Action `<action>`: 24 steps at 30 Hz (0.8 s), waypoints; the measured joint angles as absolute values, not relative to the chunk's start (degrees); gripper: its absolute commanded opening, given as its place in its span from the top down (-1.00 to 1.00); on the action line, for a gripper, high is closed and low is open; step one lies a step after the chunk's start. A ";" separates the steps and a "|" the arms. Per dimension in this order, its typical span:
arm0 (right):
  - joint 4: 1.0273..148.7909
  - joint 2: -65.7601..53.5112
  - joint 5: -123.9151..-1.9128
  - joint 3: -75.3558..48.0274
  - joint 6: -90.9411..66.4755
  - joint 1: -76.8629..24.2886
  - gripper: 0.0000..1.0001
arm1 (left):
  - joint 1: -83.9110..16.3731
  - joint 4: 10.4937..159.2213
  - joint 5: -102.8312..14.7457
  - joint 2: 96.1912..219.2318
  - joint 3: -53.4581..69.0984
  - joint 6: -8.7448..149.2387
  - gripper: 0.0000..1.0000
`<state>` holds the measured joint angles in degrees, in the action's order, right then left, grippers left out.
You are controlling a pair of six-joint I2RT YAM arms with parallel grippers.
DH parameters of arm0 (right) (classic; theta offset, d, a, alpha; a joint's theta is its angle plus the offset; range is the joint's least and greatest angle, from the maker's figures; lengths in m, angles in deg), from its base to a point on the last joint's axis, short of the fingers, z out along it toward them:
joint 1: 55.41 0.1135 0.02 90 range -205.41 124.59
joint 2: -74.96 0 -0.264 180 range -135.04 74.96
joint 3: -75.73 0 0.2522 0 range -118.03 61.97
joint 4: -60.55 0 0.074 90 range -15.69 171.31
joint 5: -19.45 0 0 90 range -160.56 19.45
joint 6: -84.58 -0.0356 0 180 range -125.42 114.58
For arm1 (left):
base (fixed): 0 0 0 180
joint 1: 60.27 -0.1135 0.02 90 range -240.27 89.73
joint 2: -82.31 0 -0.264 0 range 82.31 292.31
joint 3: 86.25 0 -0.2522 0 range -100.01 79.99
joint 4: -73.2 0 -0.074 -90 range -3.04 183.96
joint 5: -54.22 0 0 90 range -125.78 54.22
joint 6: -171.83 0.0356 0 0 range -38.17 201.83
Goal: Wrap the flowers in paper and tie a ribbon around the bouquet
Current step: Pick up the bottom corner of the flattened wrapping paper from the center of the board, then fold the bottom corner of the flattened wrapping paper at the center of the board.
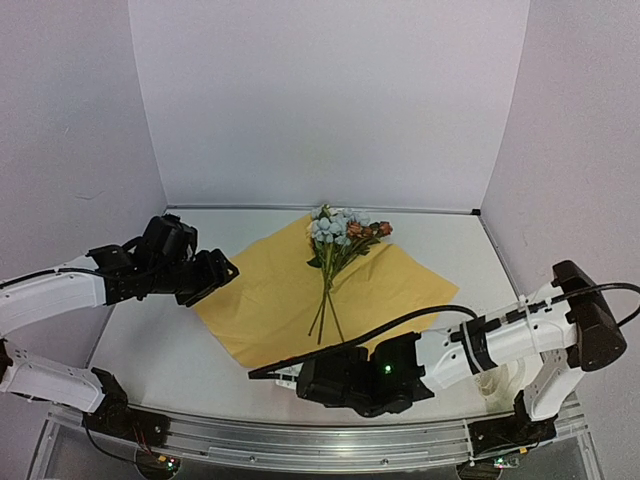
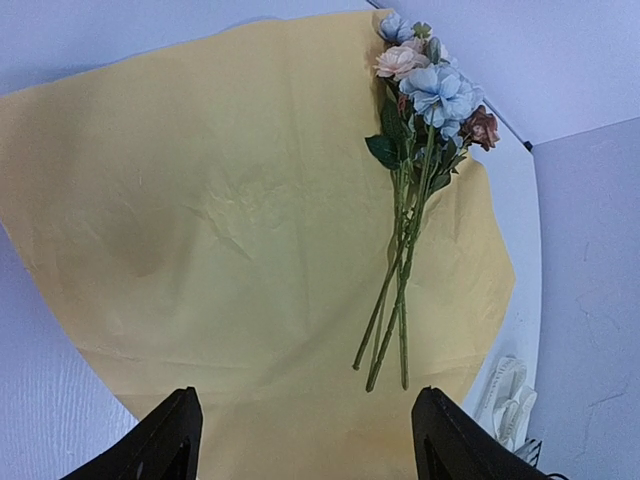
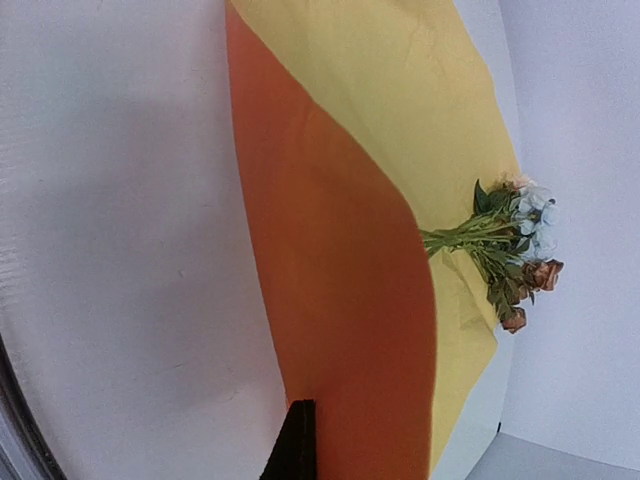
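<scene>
The flowers lie on the paper at mid-table, blue, cream and orange-pink blooms pointing toward the back wall and thin green stems trailing toward the arms. At far left, the left gripper hangs above the white table just off the sheet's left corner, its black fingers spread wide apart and holding nothing; its wrist camera looks down between them onto the creased yellow face of the sheet. The sheet lies diamond-wise, pale yellow side up, with the bunch resting along its middle and the flower heads reaching past its far corner. Right of centre at the near edge, the right gripper is pinched together on the paper's near corner. Its wrist view shows that edge raised and curling over, baring the bright orange underside beside the dark fingertip. At far right, the cream-white ribbon sits in loose loops on the table beyond the paper's right edge, partly hidden by the right arm in the overhead view.
</scene>
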<state>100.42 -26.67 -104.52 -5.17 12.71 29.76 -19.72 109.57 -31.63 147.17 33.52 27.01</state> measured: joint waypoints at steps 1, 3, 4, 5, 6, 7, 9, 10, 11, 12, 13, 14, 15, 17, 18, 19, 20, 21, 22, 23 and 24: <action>101.42 -26.67 -103.71 -6.20 12.70 28.62 1.00 | -19.73 109.85 -31.52 147.17 33.17 27.38 -0.49; 103.05 -26.75 -102.21 -8.34 12.72 26.42 1.00 | -19.78 110.06 -31.43 147.17 32.48 28.14 -0.48; 103.62 -26.86 -101.48 -9.48 12.76 25.16 1.00 | -19.79 110.10 -31.36 147.16 32.20 28.48 -0.47; 104.07 -27.00 -100.82 -10.58 12.84 23.90 1.00 | -19.82 110.21 -31.22 147.14 31.83 29.01 -0.46; 104.45 -27.32 -100.25 -11.62 13.02 22.76 1.00 | -19.84 110.42 -31.22 147.14 31.49 29.36 -0.46; 105.04 -27.84 -99.60 -12.90 13.27 21.47 1.00 | -19.84 110.58 -31.20 147.14 31.20 29.81 -0.44; 106.03 -29.69 -98.53 -15.96 14.05 18.92 1.00 | -19.84 110.65 -31.29 147.12 30.77 30.74 -0.42; 106.34 -30.88 -98.04 -17.60 14.37 17.84 1.00 | -19.84 110.64 -31.49 147.12 30.60 31.19 -0.41; 106.59 -32.29 -97.52 -19.43 14.77 16.66 1.00 | -19.84 110.49 -31.81 147.14 30.57 31.58 -0.39; 106.66 -33.52 -96.93 -20.90 15.04 15.59 1.00 | -19.84 110.45 -32.14 147.17 30.55 31.98 -0.37; 106.91 -34.61 -96.41 -22.09 15.28 14.57 1.00 | -19.84 110.41 -32.52 147.26 30.53 32.34 -0.35; 107.37 -35.57 -96.03 -23.11 15.50 13.55 1.00 | -19.84 110.35 -32.94 147.40 30.50 32.59 -0.34; 107.92 -36.74 -95.57 -24.43 15.71 12.45 1.00 | -19.84 110.15 -33.41 147.67 30.48 32.88 -0.32; 108.62 -38.88 -94.72 -26.85 16.05 10.62 1.00 | -19.84 109.66 -34.69 148.63 30.31 33.92 -0.29; 108.94 -39.98 -94.41 -28.14 16.20 9.68 1.00 | -19.84 109.44 -35.42 149.42 30.09 34.40 -0.25; 109.17 -41.10 -94.04 -29.48 16.36 8.71 1.00 | -19.84 109.38 -36.11 150.19 29.78 34.87 -0.22; 109.32 -42.01 -93.75 -30.60 16.43 7.87 1.00 | -19.87 109.29 -36.86 151.11 29.36 35.35 -0.18; 109.50 -42.83 -93.45 -31.58 16.48 7.08 1.00 | -19.90 109.09 -37.66 152.17 28.92 35.79 -0.15; 109.80 -43.54 -93.15 -32.45 16.50 6.39 1.00 | -19.93 108.71 -38.56 153.44 28.44 36.22 -0.11; 110.18 -44.21 -92.92 -33.34 16.52 5.75 1.00 | -19.97 108.27 -39.48 154.79 27.94 36.66 -0.08; 110.48 -44.95 -92.66 -34.28 16.51 5.10 1.00 | -20.00 107.82 -40.34 156.11 27.49 37.05 -0.06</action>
